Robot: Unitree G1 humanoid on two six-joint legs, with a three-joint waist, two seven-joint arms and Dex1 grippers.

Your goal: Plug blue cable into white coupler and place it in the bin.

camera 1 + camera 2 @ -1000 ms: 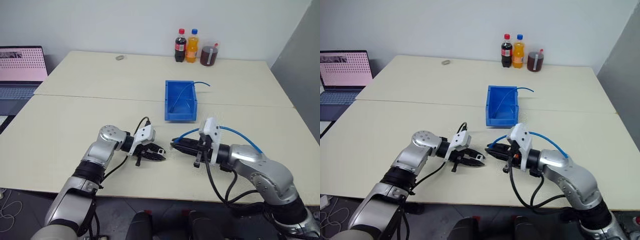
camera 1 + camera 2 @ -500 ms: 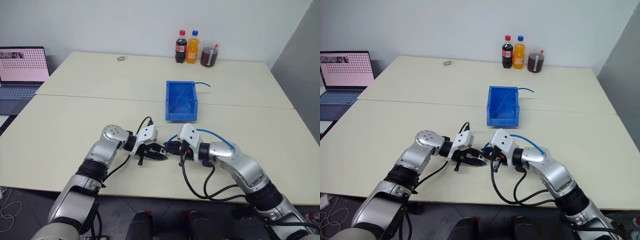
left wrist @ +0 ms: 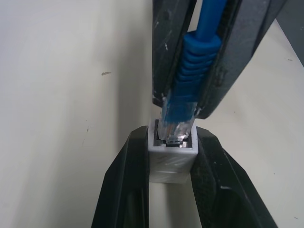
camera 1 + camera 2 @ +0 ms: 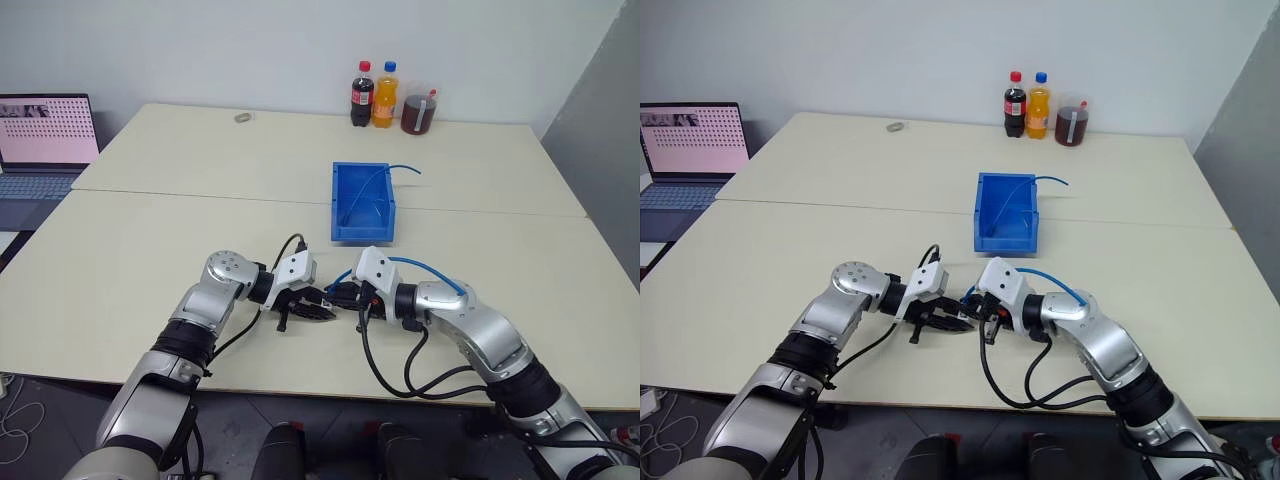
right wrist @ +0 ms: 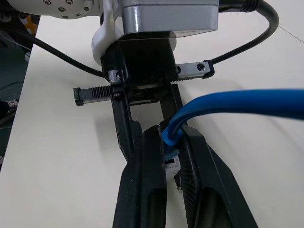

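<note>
In boxy white coupler (image 3: 171, 161): ribbed blue cable (image 3: 194, 71)

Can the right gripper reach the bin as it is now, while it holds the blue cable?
Probably yes. The bin stands just beyond the right gripper, top open, bare table between. But the blue cable plug sits at the white coupler, clamped by the left gripper.

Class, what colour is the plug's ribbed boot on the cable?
Bright blue boot, ahead of a clear plug tip; the left wrist view shows it best.
</note>
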